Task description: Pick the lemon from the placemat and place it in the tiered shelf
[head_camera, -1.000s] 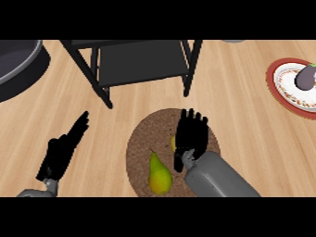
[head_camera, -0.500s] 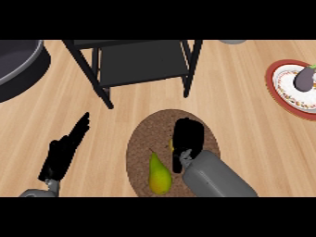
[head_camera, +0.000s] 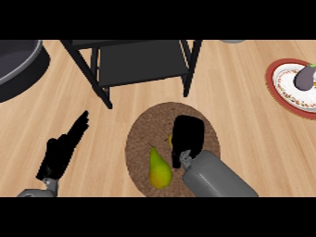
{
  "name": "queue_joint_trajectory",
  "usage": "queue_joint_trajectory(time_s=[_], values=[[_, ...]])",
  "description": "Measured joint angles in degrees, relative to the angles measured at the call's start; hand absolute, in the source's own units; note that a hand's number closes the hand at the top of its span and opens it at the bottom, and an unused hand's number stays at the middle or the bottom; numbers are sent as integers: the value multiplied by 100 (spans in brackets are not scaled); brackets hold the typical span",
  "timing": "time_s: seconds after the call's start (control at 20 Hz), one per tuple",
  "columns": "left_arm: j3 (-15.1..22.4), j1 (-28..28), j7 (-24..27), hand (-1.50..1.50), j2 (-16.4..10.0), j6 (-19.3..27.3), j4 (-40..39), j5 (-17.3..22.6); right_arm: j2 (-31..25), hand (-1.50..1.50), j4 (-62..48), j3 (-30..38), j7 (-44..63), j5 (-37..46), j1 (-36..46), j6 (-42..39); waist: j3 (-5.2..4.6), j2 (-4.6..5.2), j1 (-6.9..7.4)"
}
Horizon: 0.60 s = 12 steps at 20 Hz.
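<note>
Lemon (head_camera: pixel 170 139) shows only as a yellow sliver at the 9 o'clock edge of the right hand (head_camera: pixel 187 135), which lies over it near the middle of the round brown placemat (head_camera: pixel 141 143); whether that hand is closed on the fruit cannot be told. A pear (head_camera: pixel 159 166) lies on the mat at 7 o'clock. The left hand (head_camera: pixel 64 150) rests off the mat at 9 o'clock, fingers straight. The black tiered shelf (head_camera: pixel 141 62) stands at 12 o'clock, and a plate (head_camera: pixel 272 78) bearing an eggplant (head_camera: pixel 304 77) at 2 o'clock.
</note>
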<state>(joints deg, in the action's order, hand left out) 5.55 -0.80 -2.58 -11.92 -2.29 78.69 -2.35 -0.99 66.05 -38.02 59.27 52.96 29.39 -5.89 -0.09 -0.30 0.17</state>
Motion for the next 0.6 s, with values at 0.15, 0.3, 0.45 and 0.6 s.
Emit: queue_joint_trajectory(time_s=[0.15,0.3,0.45,0.6], values=[[-57,61,-41,0,-18,-38,90,-17,-55,150,500,17,32,131,-166,-31,5,9,-8],[-87,38,-96,0,23,-25,74,-50,-212,150,1182,174,-104,101,-439,-111,7,13,-27],[-121,3,-92,0,32,-57,46,-68,-330,150,1944,275,-130,135,-664,-216,8,13,-41],[-182,44,-106,0,-16,-125,110,-32,-425,150,2745,283,-40,350,-776,-374,8,7,-50]])
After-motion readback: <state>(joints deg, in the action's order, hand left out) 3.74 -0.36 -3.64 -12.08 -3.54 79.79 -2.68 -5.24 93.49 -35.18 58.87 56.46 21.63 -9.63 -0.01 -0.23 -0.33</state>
